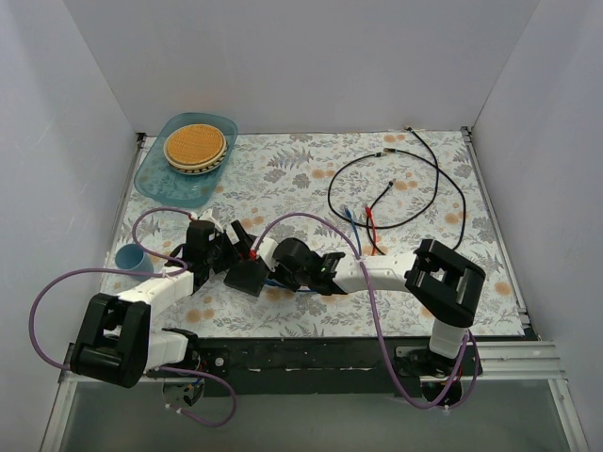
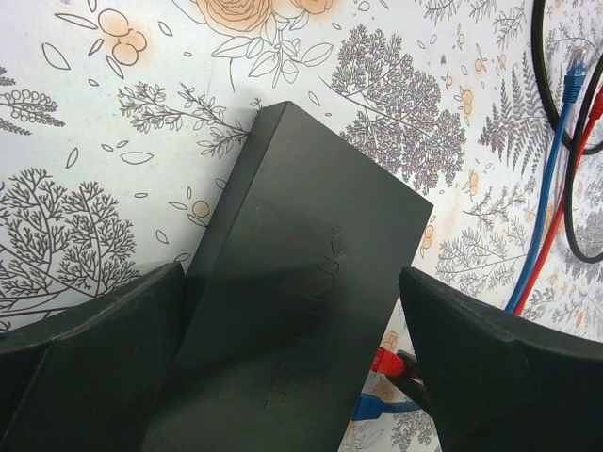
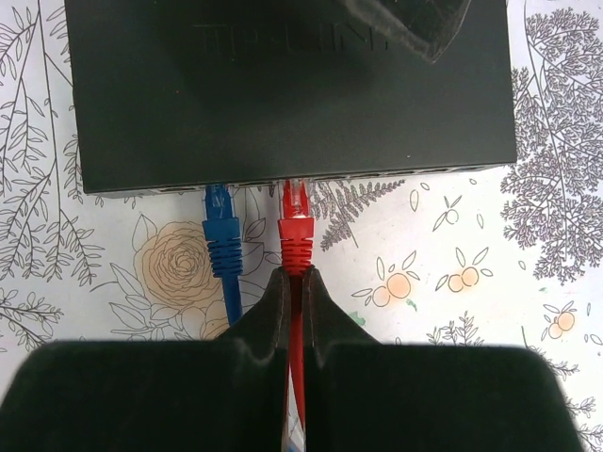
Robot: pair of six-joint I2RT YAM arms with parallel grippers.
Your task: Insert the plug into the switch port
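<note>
The switch [image 3: 292, 94] is a flat black box lying on the flowered cloth, also seen from above [image 1: 248, 277]. A red plug [image 3: 296, 224] has its tip at the switch's row of ports, beside a blue plug [image 3: 222, 240] that sits in the neighbouring port. My right gripper [image 3: 296, 279] is shut on the red cable right behind the plug's boot. My left gripper [image 2: 292, 377] stands open astride the switch [image 2: 301, 282]. Its left finger [image 2: 94, 358] lies against one long side, and its right finger [image 2: 499, 367] stands clear of the port side, near the red plug [image 2: 386, 361].
A blue tray [image 1: 155, 179] holding a round woven plate sits at the back left. A blue cup [image 1: 129, 257] is by the left edge. A black cable [image 1: 396, 188] loops at the back right, and the red and blue cables [image 1: 366, 226] run to the switch. White walls surround the table.
</note>
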